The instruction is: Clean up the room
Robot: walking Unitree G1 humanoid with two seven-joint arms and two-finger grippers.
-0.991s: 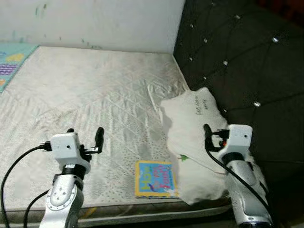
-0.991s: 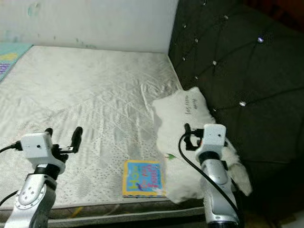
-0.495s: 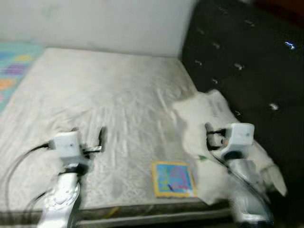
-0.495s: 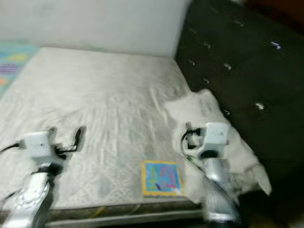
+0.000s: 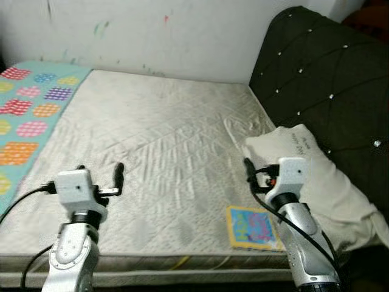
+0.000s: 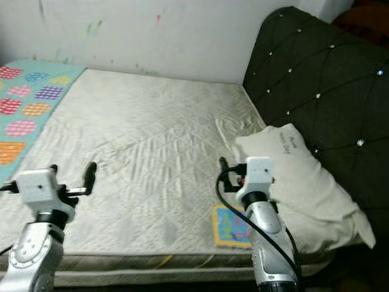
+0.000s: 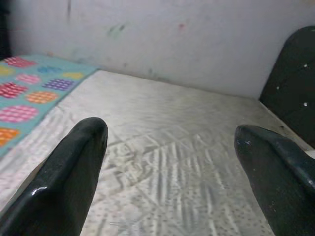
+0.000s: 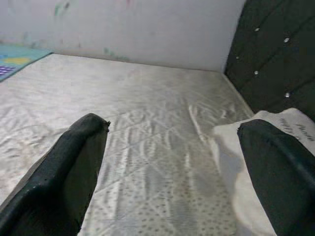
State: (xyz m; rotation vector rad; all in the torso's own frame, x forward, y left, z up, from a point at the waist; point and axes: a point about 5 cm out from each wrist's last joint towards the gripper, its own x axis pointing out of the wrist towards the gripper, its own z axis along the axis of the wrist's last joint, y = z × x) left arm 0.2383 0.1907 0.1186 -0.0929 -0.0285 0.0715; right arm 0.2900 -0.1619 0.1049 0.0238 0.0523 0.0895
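Both sets of jaws stand wide apart and hold nothing. The right gripper (image 8: 167,162) hangs over the near edge of the mattress (image 5: 164,140), just beside the white pillow (image 5: 310,176), with the colourful booklet (image 5: 252,226) lying flat on the mattress partly under its forearm. The left gripper (image 7: 172,162) hovers over bare quilted mattress, well apart from both.

My read: nothing is picked yet, and the booklet looks like the loose item to tidy. It lies flat, so the right jaws would do best to come down at an exposed edge rather than press on the cover, and to keep off the pillow corner that touches or overlaps the booklet's far side.

Further out, a teal patterned blanket (image 5: 27,115) covers the left side of the bed. The dark tufted headboard (image 5: 328,79) stands behind the pillow and limits reach there.
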